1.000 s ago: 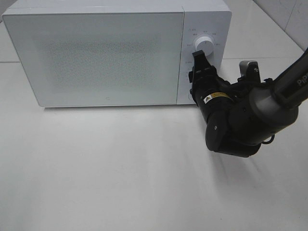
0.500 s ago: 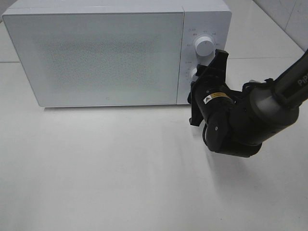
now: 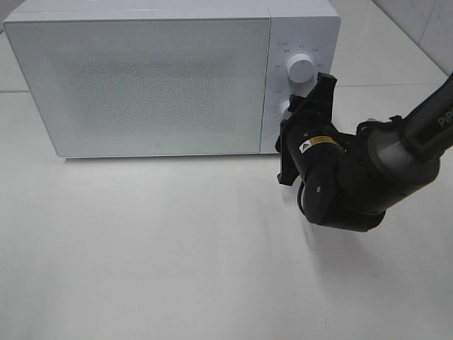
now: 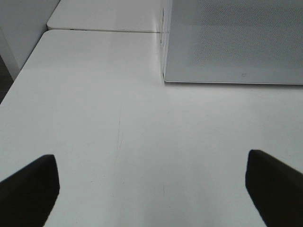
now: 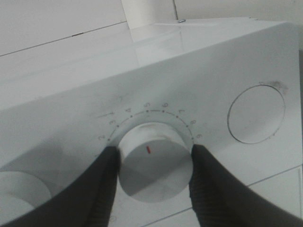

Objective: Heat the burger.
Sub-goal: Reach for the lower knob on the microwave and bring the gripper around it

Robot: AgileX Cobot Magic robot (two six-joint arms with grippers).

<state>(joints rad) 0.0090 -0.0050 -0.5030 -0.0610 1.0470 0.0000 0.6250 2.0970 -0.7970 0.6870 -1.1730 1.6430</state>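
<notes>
Right tool (image 5: 152, 158) clamped on the microwave's (image 3: 141, 85) timer dial (image 5: 152, 172), left tool (image 4: 151, 187) splayed idle. Setting the time, I'd say. Next: a steady twist.

Lit brightly, evenly from overhead; cast a faint soft shadow on the white counter (image 3: 177, 269); went slightly soft around the dial (image 5: 154, 163).

The right gripper (image 5: 152, 153) has rolled from upright to leaning rightward around the microwave's (image 3: 141, 78) lower knob (image 5: 151, 165); the arm has settled since.
</notes>
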